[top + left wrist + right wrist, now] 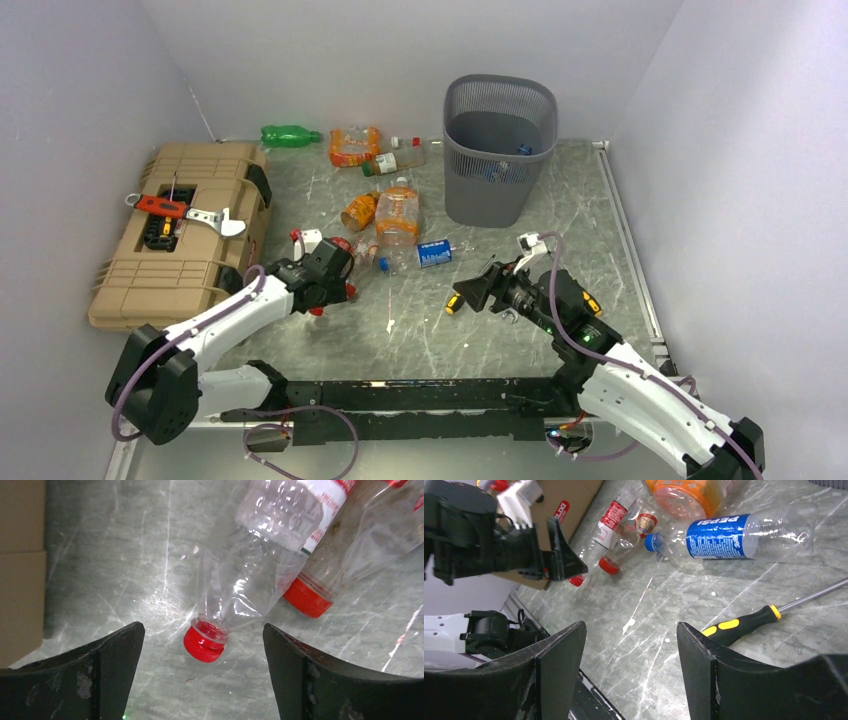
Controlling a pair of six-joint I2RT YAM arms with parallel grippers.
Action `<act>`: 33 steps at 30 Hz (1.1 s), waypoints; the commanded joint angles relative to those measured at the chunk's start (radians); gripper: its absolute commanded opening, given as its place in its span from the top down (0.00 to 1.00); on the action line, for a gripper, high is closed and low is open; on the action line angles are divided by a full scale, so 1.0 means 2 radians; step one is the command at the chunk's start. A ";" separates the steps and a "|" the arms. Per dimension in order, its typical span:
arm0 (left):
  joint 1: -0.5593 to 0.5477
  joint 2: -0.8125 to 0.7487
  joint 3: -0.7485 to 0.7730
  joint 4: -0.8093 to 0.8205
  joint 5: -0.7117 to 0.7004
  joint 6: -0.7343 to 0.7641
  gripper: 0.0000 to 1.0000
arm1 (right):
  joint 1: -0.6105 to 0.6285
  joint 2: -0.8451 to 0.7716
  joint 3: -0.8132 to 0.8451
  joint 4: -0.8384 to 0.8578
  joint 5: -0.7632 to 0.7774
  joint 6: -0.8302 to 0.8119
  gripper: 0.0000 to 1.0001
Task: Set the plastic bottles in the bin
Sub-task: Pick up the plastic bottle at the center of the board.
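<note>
The left claw [202,635] is open wide. It hangs low over the table [125,555]. The red cap [203,645] of a clear bottle [250,555] lies between its two fingers [100,665], but they do not touch it. That bottle lies on its side. A second clear bottle [360,535] with a red cap lies right beside it and touches it. The right claw [630,627] is open too and holds nothing. It is over bare table, near a screwdriver [744,626] with a black and yellow handle. A bottle with a blue label [744,535] lies flat a bit past the screwdriver. More bottles lie in the middle and at the back of the table: orange ones [398,215], and a green one [288,135] by the back wall. The bin [480,195] stands upright at the back right, well apart from both claws. A bit of blue shows inside it, too small to tell what it is. A tan box [200,275] sits on the left side.
</note>
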 commanded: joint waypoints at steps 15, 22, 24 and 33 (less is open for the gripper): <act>0.003 0.077 -0.018 0.097 0.058 -0.032 0.28 | 0.006 -0.025 0.007 -0.006 0.011 0.003 0.30; 0.002 0.056 -0.031 0.105 0.072 -0.031 0.57 | 0.006 -0.032 0.008 -0.018 0.014 0.000 0.30; 0.002 0.041 -0.031 0.099 0.073 -0.028 0.65 | 0.006 -0.032 0.008 -0.018 0.014 -0.001 0.30; -0.020 -0.087 0.002 0.011 0.066 -0.016 0.98 | 0.006 -0.027 0.017 -0.024 0.009 -0.005 0.30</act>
